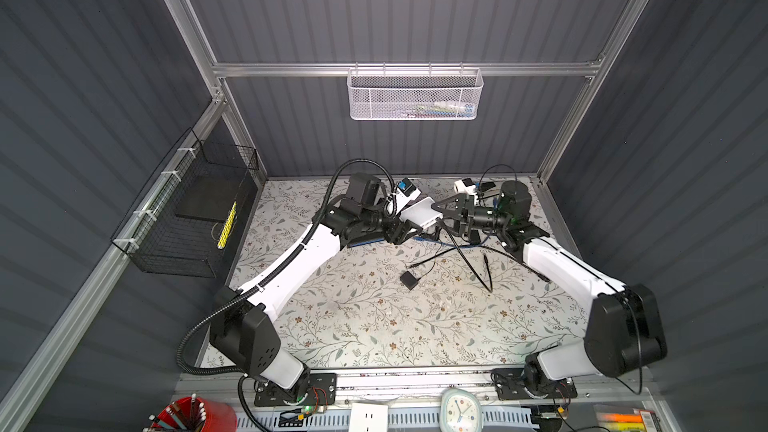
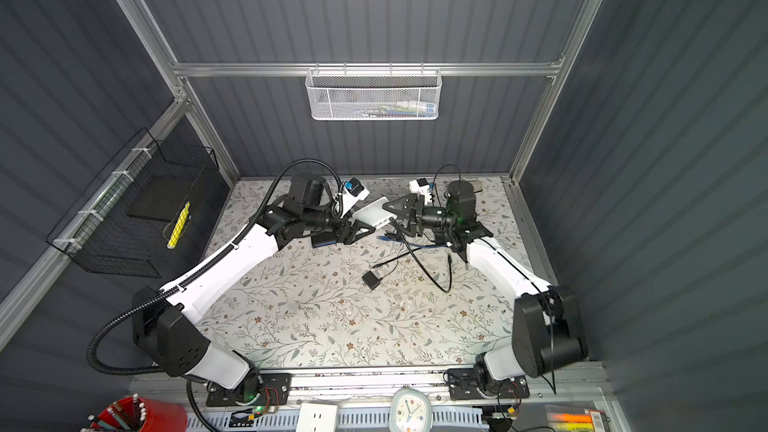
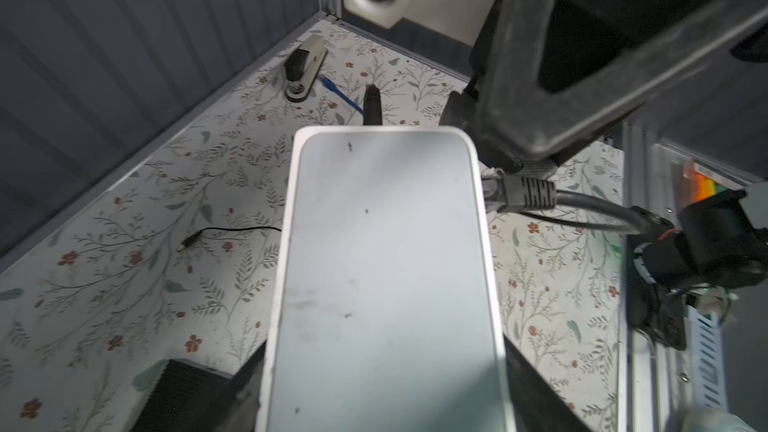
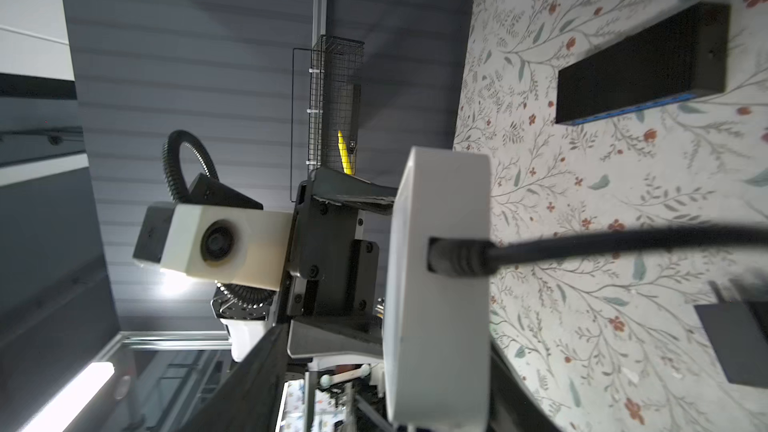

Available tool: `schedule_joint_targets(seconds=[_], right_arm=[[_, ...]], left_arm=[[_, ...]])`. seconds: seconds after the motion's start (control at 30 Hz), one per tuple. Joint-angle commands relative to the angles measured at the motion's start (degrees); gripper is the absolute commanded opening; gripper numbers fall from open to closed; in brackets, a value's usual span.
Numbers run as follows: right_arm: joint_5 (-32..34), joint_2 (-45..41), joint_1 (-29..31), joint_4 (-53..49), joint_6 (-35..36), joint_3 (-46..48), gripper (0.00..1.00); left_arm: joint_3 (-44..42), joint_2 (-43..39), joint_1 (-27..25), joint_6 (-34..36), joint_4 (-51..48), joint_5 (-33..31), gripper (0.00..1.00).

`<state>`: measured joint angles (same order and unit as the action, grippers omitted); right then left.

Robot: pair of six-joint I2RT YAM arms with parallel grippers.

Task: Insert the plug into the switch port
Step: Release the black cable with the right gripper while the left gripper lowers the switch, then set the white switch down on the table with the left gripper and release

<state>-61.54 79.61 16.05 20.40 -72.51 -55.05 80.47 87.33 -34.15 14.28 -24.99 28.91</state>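
Observation:
My left gripper (image 1: 409, 220) (image 2: 361, 220) (image 3: 386, 388) is shut on one end of the white switch (image 1: 419, 211) (image 2: 372, 214) (image 3: 386, 263) (image 4: 440, 284), holding it above the floral table. The black plug (image 3: 523, 193) (image 4: 457, 257) sits in a port on the switch's side face. Its black cable trails away toward the right arm. My right gripper (image 1: 439, 216) (image 2: 392, 216) (image 4: 386, 388) is at the switch's other end, open, with its fingers spread wide on either side of the plug and off it.
A black hub with blue ports (image 4: 640, 64) (image 2: 322, 240) lies under the left wrist. On the mat lie a small black adapter (image 1: 409, 280), a blue cable (image 2: 388, 238) and loose black cables (image 1: 486, 272). A stapler-like tool (image 3: 303, 72) rests by the back wall. A wire basket (image 1: 183, 218) hangs at the left.

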Motion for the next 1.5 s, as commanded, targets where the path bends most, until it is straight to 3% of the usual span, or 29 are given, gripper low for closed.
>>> schedule_joint_targets(seconds=[0.0, 0.2, 0.37, 0.43, 0.63, 1.0, 1.1, 1.17, 1.33, 1.47], right_arm=[[2.8, -6.2, -0.4, -4.3, 8.4, 2.0, 0.76], [9.2, -15.2, -3.0, -35.7, 37.3, -4.5, 0.83], [14.6, -22.5, -3.6, -41.9, 52.1, -2.8, 0.83], [14.7, -25.6, -3.7, -39.1, 54.9, -0.5, 0.83], [20.0, -37.3, -3.9, -23.9, 56.2, 9.6, 0.87], [23.8, -42.1, -4.1, -21.7, 57.0, 11.3, 0.87], [25.5, -42.7, -4.1, -22.6, 57.3, 11.4, 0.87], [28.5, -43.3, -4.2, -24.0, 57.1, 11.6, 0.88], [31.7, -44.3, -4.4, -23.1, 54.5, 14.6, 0.88], [31.6, -45.1, -4.5, -21.4, 53.4, 17.4, 0.88]], left_arm=[[-3.6, -4.1, -0.3, 0.9, -2.7, 5.8, 0.27], [-5.3, -9.0, -0.3, 7.9, -4.5, 2.7, 0.27], [-7.0, -16.2, -0.5, 15.0, 1.4, -1.0, 0.28], [-4.8, -16.8, -1.5, 19.5, -0.8, -3.1, 0.28], [5.6, -14.0, -11.4, 34.2, -14.0, -18.7, 0.27], [3.9, -15.3, -11.6, 37.2, -13.0, -19.1, 0.28], [2.0, -15.2, -11.5, 33.8, -12.1, -19.8, 0.29], [-2.5, -14.2, -10.2, 27.1, -10.5, -18.5, 0.29], [-18.9, -9.4, -4.0, 0.8, -1.8, -11.2, 0.22], [-30.2, -12.6, -4.0, -7.5, 7.3, -14.5, 0.23]])
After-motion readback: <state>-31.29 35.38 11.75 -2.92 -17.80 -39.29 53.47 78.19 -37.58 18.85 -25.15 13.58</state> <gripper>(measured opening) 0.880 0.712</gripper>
